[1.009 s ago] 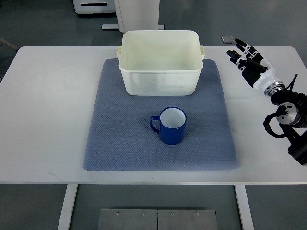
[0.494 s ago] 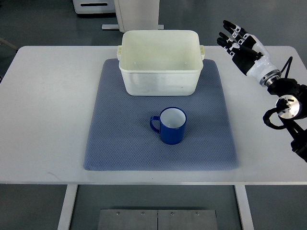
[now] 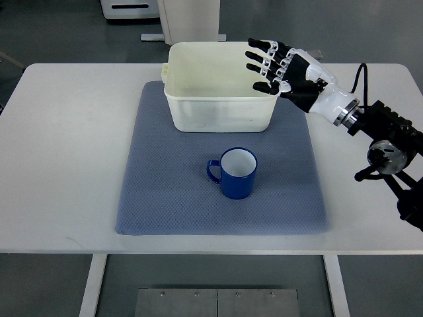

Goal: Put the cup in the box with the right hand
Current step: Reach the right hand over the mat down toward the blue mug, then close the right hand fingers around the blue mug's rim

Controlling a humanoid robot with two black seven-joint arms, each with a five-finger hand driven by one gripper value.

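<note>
**Right hand reaching, cup not yet grasped**

Right hand [image 3: 283, 66] hovers with fingers spread and empty over the box's [image 3: 220, 99] right rim. On the blue mat [image 3: 158, 178], the blue cup [image 3: 234, 173] stands upright just in front of the box, handle pointing left. Judged stage: approach. Next, the hand must descend toward the cup and close around its body.

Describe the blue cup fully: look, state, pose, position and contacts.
The blue cup is a glossy mug with a white inside that looks enamelled and appears empty. It stands upright on the grey-blue mat, handle pointing to the picture's left, on the near side of the cream box and apart from it. Nothing but the mat touches it.
</note>
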